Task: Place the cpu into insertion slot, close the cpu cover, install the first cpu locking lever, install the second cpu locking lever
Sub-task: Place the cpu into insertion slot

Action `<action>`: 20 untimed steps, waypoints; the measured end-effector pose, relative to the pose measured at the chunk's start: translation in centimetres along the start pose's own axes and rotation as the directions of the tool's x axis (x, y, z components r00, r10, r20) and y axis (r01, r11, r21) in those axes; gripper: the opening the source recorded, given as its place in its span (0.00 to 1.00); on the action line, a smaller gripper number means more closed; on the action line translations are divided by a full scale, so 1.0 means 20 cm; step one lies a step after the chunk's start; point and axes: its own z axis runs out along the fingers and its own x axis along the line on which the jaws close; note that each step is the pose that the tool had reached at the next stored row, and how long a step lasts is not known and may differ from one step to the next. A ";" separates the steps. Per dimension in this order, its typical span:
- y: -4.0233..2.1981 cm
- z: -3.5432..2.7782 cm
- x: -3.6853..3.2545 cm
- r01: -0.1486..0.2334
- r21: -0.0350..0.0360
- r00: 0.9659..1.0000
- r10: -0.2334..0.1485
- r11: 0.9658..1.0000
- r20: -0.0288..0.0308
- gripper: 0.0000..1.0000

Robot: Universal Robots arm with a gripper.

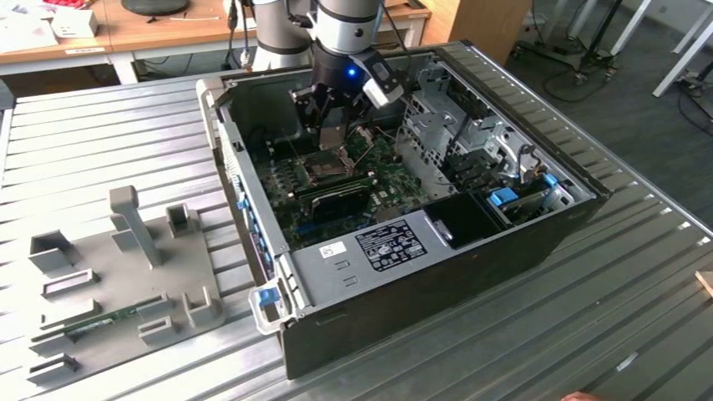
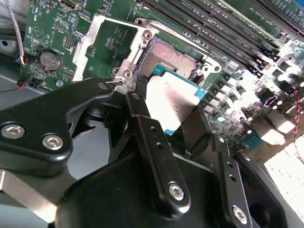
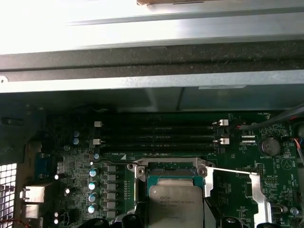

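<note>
Fig. | Your gripper (image 2: 166, 108) pinches the cpu (image 2: 173, 99) by opposite edges so it sits level | cpu just over the insertion slot (image 2: 164, 59), apparently unseated; in the exterior view, gripper at slot's 12 o'clock | cpu cover (image 2: 84, 47) swung open, leaving the socket free.

Worktop (image 1: 624, 276): ribbed metal, seen in the exterior view. A computer case (image 1: 468, 276) is laid on its side near the middle, open side up, with its dark outer wall turned toward the camera. A grey fixture plate (image 1: 123, 292) is laid flat at the exterior view's left, just beside the case; contact can't be confirmed. The plate is fitted with upright holders. A tall post (image 1: 132, 221) is stood toward its far edge, and a green strip board (image 1: 103, 322) is seated low toward its near edge. A small white scrap (image 1: 627, 361) is seen on the slats at the exterior view's right.
</note>
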 end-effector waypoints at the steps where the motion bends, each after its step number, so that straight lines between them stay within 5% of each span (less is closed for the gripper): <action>1: 0.000 0.005 0.000 0.000 0.000 1.000 0.000 1.000 0.000 0.54; 20: -0.005 0.052 0.004 0.000 0.000 1.000 0.000 1.000 0.000 0.54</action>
